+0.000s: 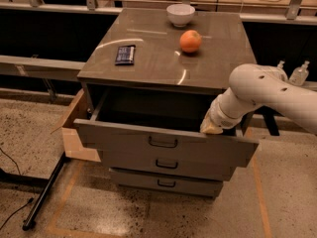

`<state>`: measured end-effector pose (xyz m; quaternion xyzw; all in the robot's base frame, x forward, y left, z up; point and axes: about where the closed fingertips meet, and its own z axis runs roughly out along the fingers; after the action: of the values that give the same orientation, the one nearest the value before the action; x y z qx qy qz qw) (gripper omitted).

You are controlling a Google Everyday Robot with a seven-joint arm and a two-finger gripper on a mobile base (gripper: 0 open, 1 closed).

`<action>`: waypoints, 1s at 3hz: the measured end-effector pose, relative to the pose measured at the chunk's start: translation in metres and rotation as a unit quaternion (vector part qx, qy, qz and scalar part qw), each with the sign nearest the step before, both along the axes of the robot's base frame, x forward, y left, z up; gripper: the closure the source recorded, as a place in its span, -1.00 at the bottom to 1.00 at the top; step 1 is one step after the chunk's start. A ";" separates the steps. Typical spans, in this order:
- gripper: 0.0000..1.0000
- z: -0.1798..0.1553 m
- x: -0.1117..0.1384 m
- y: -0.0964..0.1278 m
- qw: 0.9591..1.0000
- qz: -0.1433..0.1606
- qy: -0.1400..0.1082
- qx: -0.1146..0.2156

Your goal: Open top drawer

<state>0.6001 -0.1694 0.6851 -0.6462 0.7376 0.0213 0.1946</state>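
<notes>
**Top drawer pulled out, gripper at its right front corner**

The gripper (212,127) sits at the right end of the top drawer (119,138), low against the upper edge of the drawer front and just inside the tray. Its tip looks pale and yellowish. It's closed; whether it's gripping anything – can't tell, since the wrist and the drawer lip hide it. The white arm (257,90) comes in from the right and above, angled down toward the gripper.

The top drawer stands well out of the cabinet (163,71), dark tray showing behind and left of the gripper. Drawer front runs left from the gripper, slightly skewed, w/ its small dark bar handle (163,143) left of and a bit below the gripper. Below that, two shorter drawers: the middle drawer (129,161) and the bottom drawer (133,178), both pushed in.

On the cabinet top, above and behind the gripper: an orange (190,40) up and slightly left, a white bowl (180,14) further back behind it, and a flat dark packet (125,54) far left – all well apart from the gripper.

Far left of the gripper, beside the cabinet, a cardboard box (74,138). To the right, behind the arm, two clear bottles (299,74).
</notes>
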 end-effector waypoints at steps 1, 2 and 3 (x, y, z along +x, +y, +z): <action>1.00 -0.006 -0.026 -0.004 0.999 0.012 0.042 -0.007; 1.00 -0.009 -0.065 -0.012 0.996 0.008 0.084 -0.018; 1.00 -0.008 -0.116 -0.022 0.990 -0.004 0.137 -0.030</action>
<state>0.4842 -0.1910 0.6769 -0.6398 0.7603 0.0865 0.0720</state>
